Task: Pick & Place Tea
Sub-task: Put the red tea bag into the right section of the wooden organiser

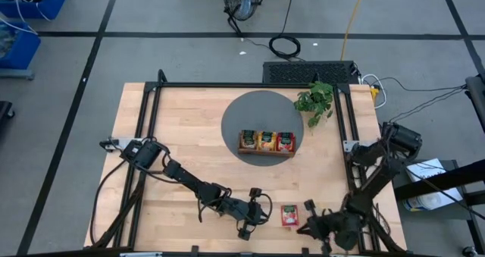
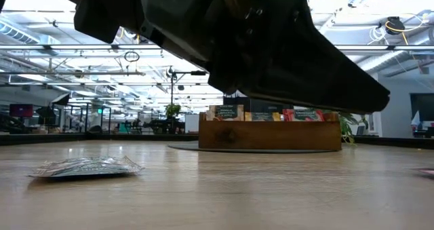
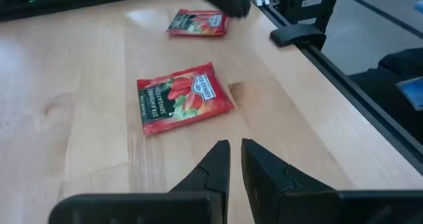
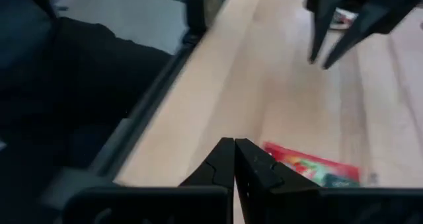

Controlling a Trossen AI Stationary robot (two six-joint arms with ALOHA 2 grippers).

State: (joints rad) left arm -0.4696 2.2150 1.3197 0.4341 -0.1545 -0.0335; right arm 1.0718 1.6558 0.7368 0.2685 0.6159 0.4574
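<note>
Tea is what we're after: our left pincer hovers low over the worktop, jaws narrowed to a slit and empty, nose toward the red sachet just beside it. Right pincer sits closed, empty, just past that sachet. Farther back, the wooden tray holds other sachets. We're on the approach; next we open and descend.

Red sachet between claws; tray, plant block far side (behind sachet).
</note>
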